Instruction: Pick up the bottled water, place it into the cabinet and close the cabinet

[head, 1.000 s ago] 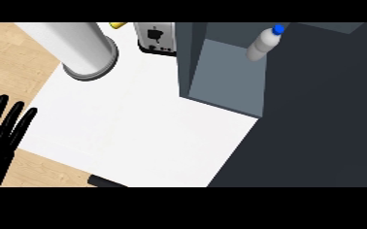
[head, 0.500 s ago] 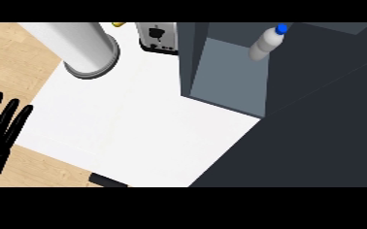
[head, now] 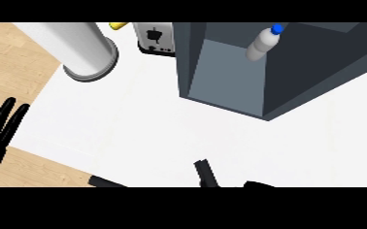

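Left hand [head: 11, 121] resting with straight fingers at the view's left edge, water bottle [head: 262, 43] upright inside the open cabinet [head: 229, 85] far off to its right, right hand's state cannot be told

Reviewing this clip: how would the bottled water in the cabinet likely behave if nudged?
The bottled water looks tall and narrow, so it would probably tip easily. Its round body would likely roll once down. It stands inside the open cabinet, whose walls may stop it.

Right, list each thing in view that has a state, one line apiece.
cabinet: open, door not shut.
bottled water: inside the cabinet, upright, blue cap on, no hand on it.
left hand: open, fingers straight, resting at the left edge.
right hand: only fingers show at the bottom edge, holding nothing.
toaster: upright beside the cabinet.
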Motion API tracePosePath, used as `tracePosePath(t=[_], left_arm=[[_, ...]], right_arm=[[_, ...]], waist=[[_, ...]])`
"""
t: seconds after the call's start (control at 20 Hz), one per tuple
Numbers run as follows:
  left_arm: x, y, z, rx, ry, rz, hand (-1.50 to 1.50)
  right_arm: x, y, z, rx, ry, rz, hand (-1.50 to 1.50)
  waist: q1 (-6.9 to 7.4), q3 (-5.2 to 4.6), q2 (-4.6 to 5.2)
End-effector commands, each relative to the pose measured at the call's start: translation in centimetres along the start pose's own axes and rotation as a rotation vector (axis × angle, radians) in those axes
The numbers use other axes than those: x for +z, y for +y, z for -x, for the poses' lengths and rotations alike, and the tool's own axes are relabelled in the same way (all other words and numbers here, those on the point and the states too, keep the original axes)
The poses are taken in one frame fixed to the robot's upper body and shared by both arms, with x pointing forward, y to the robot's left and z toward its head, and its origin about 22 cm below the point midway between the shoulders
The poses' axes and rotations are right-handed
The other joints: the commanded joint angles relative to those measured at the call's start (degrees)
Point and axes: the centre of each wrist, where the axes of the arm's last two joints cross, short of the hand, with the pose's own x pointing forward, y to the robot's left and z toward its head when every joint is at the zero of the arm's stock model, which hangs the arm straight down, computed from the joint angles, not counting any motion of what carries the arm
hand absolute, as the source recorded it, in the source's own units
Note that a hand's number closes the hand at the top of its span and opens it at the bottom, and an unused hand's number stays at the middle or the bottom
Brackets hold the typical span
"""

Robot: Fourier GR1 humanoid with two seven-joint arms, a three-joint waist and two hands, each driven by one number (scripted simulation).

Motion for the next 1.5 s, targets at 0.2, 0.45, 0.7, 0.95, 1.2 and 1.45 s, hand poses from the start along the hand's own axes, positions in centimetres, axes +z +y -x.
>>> tracePosePath(t=[0.2, 0.45, 0.7, 0.95, 1.2, 1.45], left_arm=[[0.6, 0.4, 0.2, 0.006, 0.01, -0.015, -1.5], [0.8, 1.2, 0.2, 0.015, 0.009, -0.041, -1.5], [1.6, 1.3, 0.8, 0.02, 0.006, -0.065, -1.5], [2.0, 1.3, 0.6, 0.027, -0.004, -0.059, -1.5], [1.9, 1.7, 0.2, 0.021, -0.01, -0.077, -1.5], [2.6, 1.8, 0.3, 0.019, -0.006, -0.083, -1.5]], right_arm=[[-5.6, -3.8, 1.0, -0.007, 0.156, 0.121, 1.5], [-10.8, -5.9, 0.7, -0.042, 0.208, 0.139, 1.5], [-14.3, -9.6, -0.2, -0.032, 0.228, 0.31, 1.5], [-16.6, -13.0, -1.0, -0.049, 0.237, 0.518, 1.5], [-18.3, -14.4, -1.6, -0.067, 0.221, 0.61, 1.5], [-18.3, -15.0, -0.2, -0.157, 0.207, 0.697, -1.5]], waist=[[-0.4, 0.4, -0.45], [-1.56, 0.61, -0.33], [-2.71, 0.98, -0.72], [-3.16, 1.09, -0.88], [-3.98, 1.18, -0.81], [-4.92, 1.23, -0.4]])
